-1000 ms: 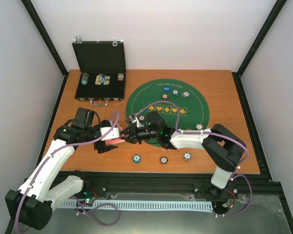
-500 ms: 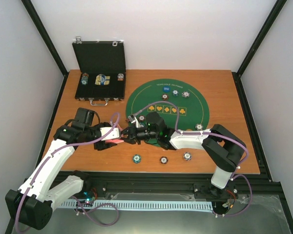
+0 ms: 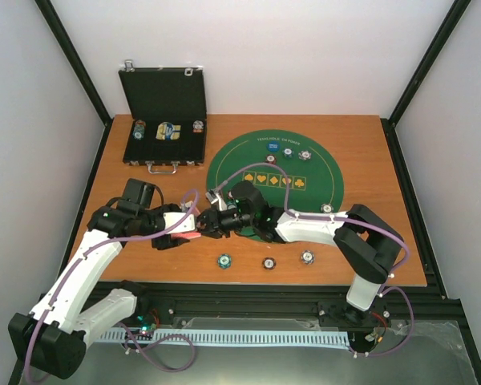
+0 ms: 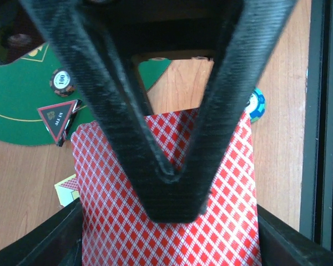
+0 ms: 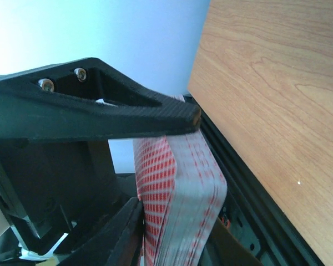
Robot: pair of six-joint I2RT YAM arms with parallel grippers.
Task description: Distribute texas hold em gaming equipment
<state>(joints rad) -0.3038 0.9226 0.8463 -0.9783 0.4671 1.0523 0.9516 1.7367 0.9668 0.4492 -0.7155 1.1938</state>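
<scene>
Noting positions: we see the left gripper pinching the deck of red-backed playing cards above the wooden table, just left of the green felt mat. The right gripper sits just beside the deck on its right; its fingers are slightly apart.

Red-backed card deck edge-on, pinched in a black tool, possibly the left arm's, wooden table beside
</scene>
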